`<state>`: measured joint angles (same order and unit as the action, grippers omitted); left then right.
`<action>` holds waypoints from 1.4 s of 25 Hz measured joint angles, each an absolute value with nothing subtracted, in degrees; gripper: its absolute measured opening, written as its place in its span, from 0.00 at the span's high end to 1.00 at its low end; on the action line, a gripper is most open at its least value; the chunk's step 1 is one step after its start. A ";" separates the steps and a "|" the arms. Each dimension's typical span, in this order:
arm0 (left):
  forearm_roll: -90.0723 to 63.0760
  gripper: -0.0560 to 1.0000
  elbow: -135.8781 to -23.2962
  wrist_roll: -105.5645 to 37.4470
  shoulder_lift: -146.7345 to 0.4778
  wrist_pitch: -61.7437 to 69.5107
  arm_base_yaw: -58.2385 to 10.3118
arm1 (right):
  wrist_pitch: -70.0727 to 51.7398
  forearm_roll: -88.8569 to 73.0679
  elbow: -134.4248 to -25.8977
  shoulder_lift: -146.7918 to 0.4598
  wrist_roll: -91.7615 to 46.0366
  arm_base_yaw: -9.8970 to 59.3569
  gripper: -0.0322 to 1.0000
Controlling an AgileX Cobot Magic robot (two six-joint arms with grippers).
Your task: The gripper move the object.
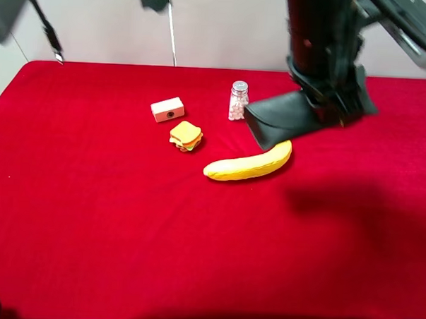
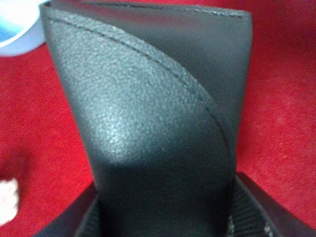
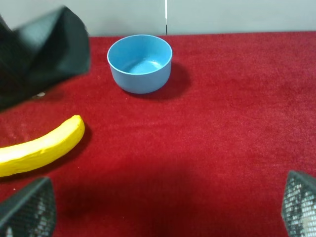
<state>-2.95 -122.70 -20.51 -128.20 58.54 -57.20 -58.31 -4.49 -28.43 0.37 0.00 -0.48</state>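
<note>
The left gripper (image 1: pixel 320 111) was closed on one end of the case (image 1: pixel 278 121), which hung tilted beside the banana (image 1: pixel 248 163) and bottle (image 1: pixel 238 100), so this end-on hold might let it pivot, slip out, or knock either one.

We see a red tabletop (image 1: pixel 90 218) carrying a banana (image 1: pixel 248 163), a toy sandwich (image 1: pixel 186 136), a small white box (image 1: pixel 167 109), a capped jar (image 1: pixel 238 100) and a blue bowl (image 3: pixel 139 62).

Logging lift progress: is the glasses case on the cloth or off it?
Off: left gripper holds the glasses case tilted, overlapping the banana.
</note>
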 joint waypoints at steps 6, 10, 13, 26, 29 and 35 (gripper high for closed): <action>-2.95 0.49 -123.33 -21.80 -131.07 57.59 -61.12 | -58.31 -4.49 -28.43 0.37 0.00 -0.48 0.30; -2.95 0.49 -123.51 -21.89 -132.46 56.24 -62.93 | -58.31 -4.49 -28.43 0.37 0.00 -0.48 0.30; -3.21 0.49 -123.51 -21.94 -133.70 55.29 -63.95 | -58.31 -4.66 -28.43 0.37 0.00 -0.48 0.30; -4.26 0.49 -123.51 -25.77 -140.60 51.90 -65.18 | -58.31 -4.78 -28.43 0.37 0.00 -0.48 0.30; -4.31 0.49 -123.51 -25.84 -141.90 50.49 -65.18 | -58.31 -4.90 -28.43 0.37 0.00 -0.48 0.30; -4.31 0.49 -123.45 -26.09 -143.93 48.10 -65.18 | -58.31 -5.07 -28.43 0.37 0.00 -0.48 0.30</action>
